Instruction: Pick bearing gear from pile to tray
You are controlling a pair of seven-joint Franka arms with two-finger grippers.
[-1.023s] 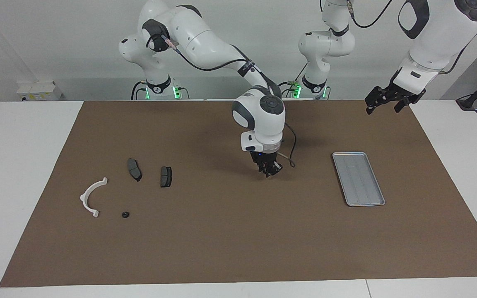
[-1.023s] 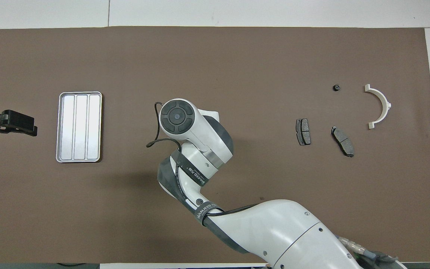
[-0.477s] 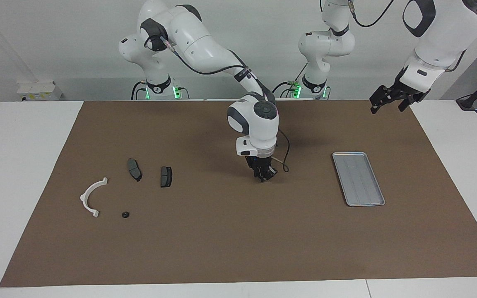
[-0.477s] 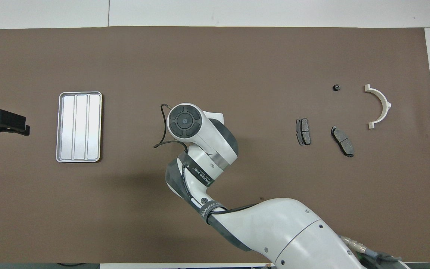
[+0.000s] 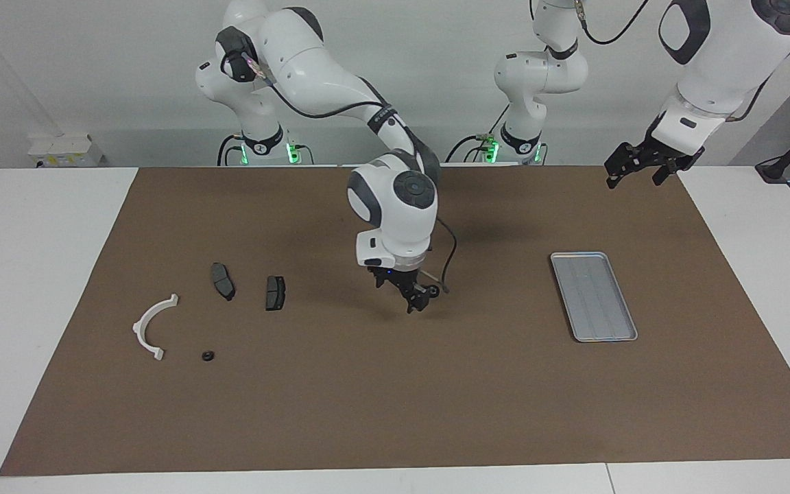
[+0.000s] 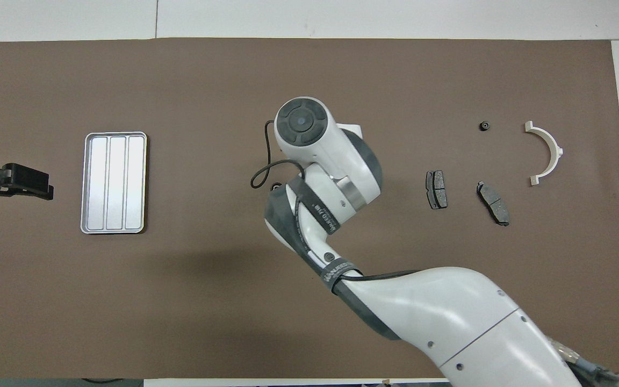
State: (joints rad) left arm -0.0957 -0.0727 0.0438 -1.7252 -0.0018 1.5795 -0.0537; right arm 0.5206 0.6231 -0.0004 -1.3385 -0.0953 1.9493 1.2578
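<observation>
bearing gear: small black round piece, lying on the brown mat toward the right arm's end of the table. It sits just beside one end of the white half-ring bracket, not touching it, and no gripper is on it.
pile: loose scatter of parts, all flat on the mat and apart from each other.
white half-ring bracket: the part closest to the right arm's end, with its open side facing the middle of the mat.
brake pads: two dark grey ones, and. Both are nearer to the robots than the gear, and the second lies closer to the table's middle.
right gripper: low over bare mat at mid-table, between the pile and the tray and well apart from both. It points down. Grip state: open, holding nothing. Nothing can be made out in it, and in the overhead view the arm's wrist hides it.
tray: silver-grey with a ribbed floor, flat on the mat toward the left arm's end, well apart from the pile.
left gripper: raised over the mat's edge at the left arm's end, released and holding nothing, waiting.
table: white, showing around the mat.
</observation>
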